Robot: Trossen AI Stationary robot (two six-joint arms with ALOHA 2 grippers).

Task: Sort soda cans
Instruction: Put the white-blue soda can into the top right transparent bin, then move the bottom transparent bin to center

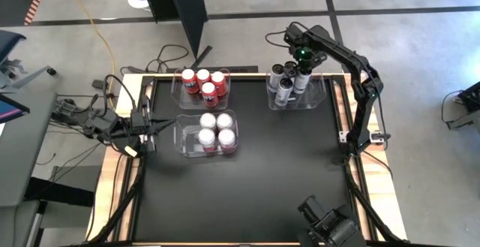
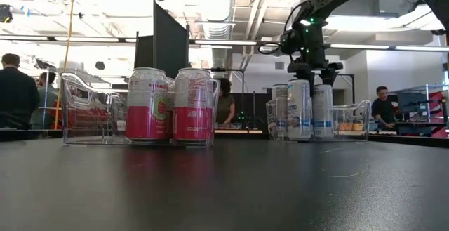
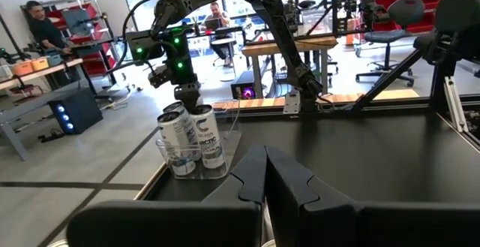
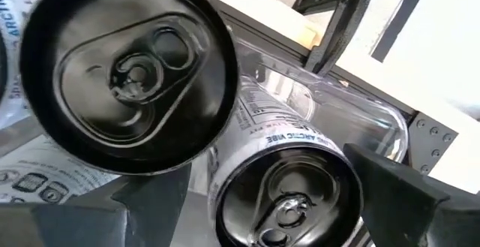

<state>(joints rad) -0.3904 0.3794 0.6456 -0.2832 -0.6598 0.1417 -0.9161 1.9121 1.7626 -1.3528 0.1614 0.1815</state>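
From my station I see the right arm (image 1: pixel 360 74) reaching up along the table's right edge and folding over at the far end, its wrist pointing straight down above the clear bin (image 1: pixel 298 97) at the far right of the black table (image 1: pixel 247 194). The right gripper (image 1: pixel 300 68) hangs directly over the silver cans (image 1: pixel 289 82) standing in that bin. In the right wrist view its two dark fingers (image 4: pixel 405 187) are spread wide on either side of a can top (image 4: pixel 289 194), with a second can top (image 4: pixel 127 74) close beside it; the jaws look released, and I cannot see the pads pressing on the can. From the low view the gripper (image 2: pixel 309 66) sits just above the tops of the silver cans (image 2: pixel 302 108), touching or nearly so; I cannot tell which. The left arm (image 1: pixel 112 127) waits raised at the table's left edge, stretched toward the middle, and the left gripper (image 3: pixel 264 176) is clenched with nothing between its fingers. The red cans (image 1: pixel 204 82) stand in a clear bin (image 1: pixel 184 89) at the far left of the table, and the pink-and-white cans (image 1: pixel 215 129) stand four together in another clear bin (image 1: pixel 184 138) just in front of that, near the left gripper (image 1: pixel 154 126). In the low view the pink-and-white cans (image 2: pixel 168 104) stand upright in their bin. People (image 2: pixel 17 90) are in the room beyond the table.
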